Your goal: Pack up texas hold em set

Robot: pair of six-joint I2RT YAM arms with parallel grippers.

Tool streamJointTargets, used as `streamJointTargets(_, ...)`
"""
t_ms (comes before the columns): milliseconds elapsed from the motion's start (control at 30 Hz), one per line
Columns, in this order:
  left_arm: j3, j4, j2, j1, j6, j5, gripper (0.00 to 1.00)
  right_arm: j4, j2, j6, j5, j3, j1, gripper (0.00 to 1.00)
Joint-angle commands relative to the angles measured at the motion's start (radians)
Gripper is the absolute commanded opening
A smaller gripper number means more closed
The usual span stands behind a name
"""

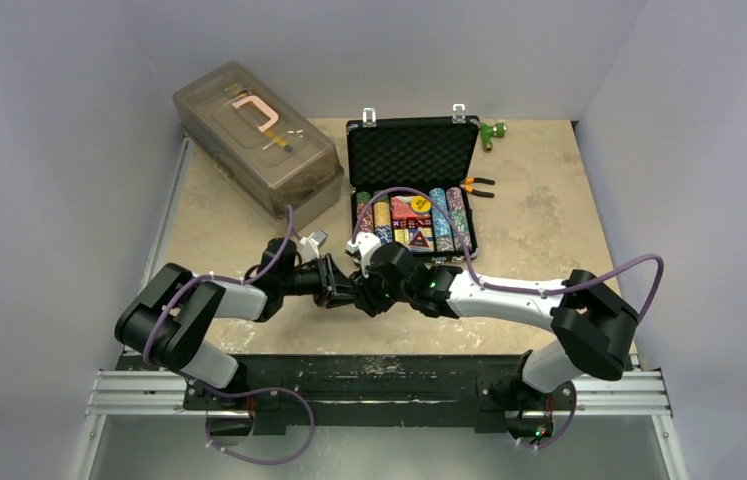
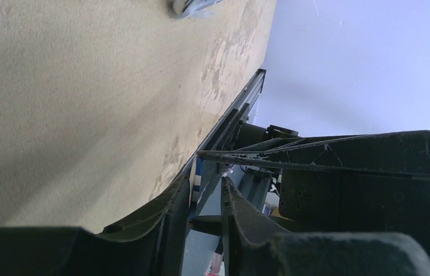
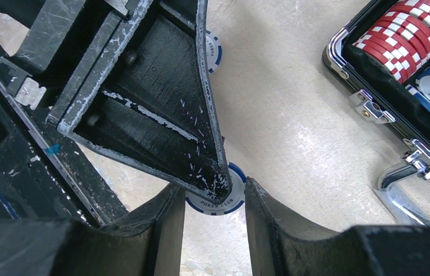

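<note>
Because the blue-and-white poker chip (image 3: 218,202) filled the gap between my right gripper's (image 3: 213,190) fingers, I judged it pinched by its rim for a handover. The left gripper (image 2: 205,183), nearly closed, overlapped it, and I could not tell whether it gripped. Right of the fingers lay the open briefcase (image 3: 339,54) on a scuffed beige table (image 3: 293,126), with pale walls (image 2: 362,57) around.

**Texas hold em set**
- Briefcase (image 1: 412,150): small, black, open on the bench. Foam-lined lid upright. Silver latch (image 3: 368,106) and handle (image 3: 414,167) on the front wall.
- Tray: poker chips (image 1: 446,212) in multicoloured rows, one row red-and-white (image 3: 408,40). Yellow disc (image 1: 420,205) mid-tray.
- Loose, in front of the case: blue-and-white chip (image 3: 215,206) marked POKER CLUB, pinched by its edges between the right hand's (image 3: 213,194) fingers. Second chip (image 3: 215,50) beyond it, mostly hidden.
</note>
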Motion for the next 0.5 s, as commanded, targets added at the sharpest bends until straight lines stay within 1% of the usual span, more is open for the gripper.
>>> streamJointTargets(0,-0.017,0.106,0.004,-0.012,-0.029,0.042,0.22,0.055,0.009,-0.01,0.004,0.052,-0.007,0.21)
streamJointTargets(100,-0.025,0.113,-0.006,-0.012,-0.038,0.041,0.17,0.057,0.011,-0.007,0.003,0.055,-0.007,0.22)
streamJointTargets(333,-0.03,0.095,-0.031,-0.015,-0.037,0.037,0.11,0.057,0.017,-0.002,0.004,0.06,-0.007,0.21)
streamJointTargets(467,-0.019,0.059,-0.034,-0.016,-0.016,0.035,0.04,0.057,0.017,-0.001,0.005,0.065,-0.007,0.22)
